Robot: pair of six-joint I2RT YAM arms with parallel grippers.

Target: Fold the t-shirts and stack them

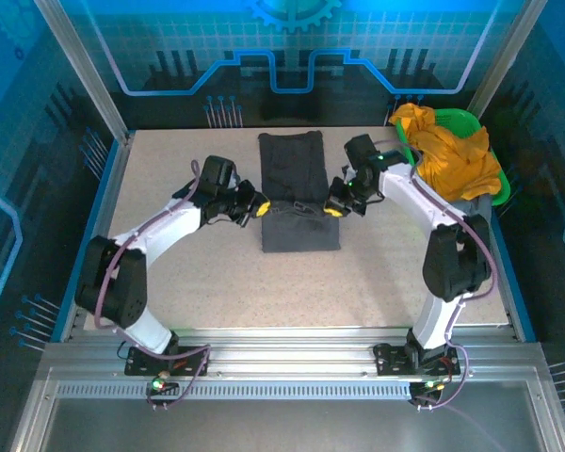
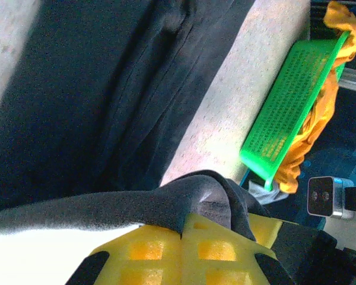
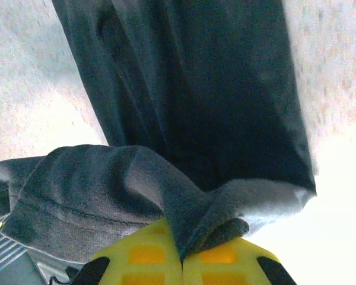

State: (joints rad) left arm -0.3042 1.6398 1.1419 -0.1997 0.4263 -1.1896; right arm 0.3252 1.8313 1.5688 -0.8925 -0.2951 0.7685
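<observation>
We have the charcoal t-shirt lying as a long narrow strip in the middle of the surface, running from the upper centre of the top view down towards the arms. The left claw and the right claw sit on either side of the strip about halfway along. Each is pressed together on a raised bit of the dark cloth, and both wrist views show it pinched between the yellow pads. Whether that is a hem or a mid-fold we cannot tell. We judge the crosswise fold to be in hand. To do it well, we should move both claws level and in step, keep the cloth between them taut, line the side edges up over the flat part, and let go only once it lies down. The mustard-orange t-shirt waits in the green basket at upper right.
</observation>
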